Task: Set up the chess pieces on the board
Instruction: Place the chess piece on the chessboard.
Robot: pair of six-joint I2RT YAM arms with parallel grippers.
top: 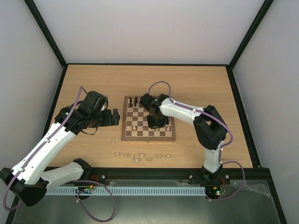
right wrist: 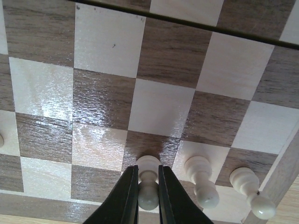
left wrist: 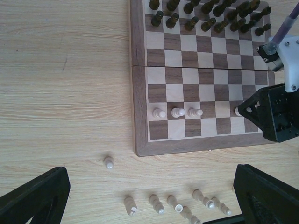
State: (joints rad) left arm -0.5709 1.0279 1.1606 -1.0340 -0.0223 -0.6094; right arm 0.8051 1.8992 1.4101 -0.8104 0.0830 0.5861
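The board (top: 148,135) lies mid-table. My right gripper (right wrist: 148,175) is shut on the neck of an upright cream pawn (right wrist: 148,162), whose base is at a dark square in the second row from the near edge. Two more cream pawns (right wrist: 202,179) stand to its right in that view. The left wrist view shows three cream pawns (left wrist: 177,112) in that row and dark pieces (left wrist: 205,14) filling the far rows. My left gripper (left wrist: 152,186) hangs open over the table left of the board, above several loose cream pieces (left wrist: 157,204). Most of these stand upright.
One cream pawn (left wrist: 108,162) stands alone on the table near the board's corner. The loose pieces (top: 135,156) are strung along the table between the board and the arm bases. The right arm (top: 187,112) reaches over the board's right side.
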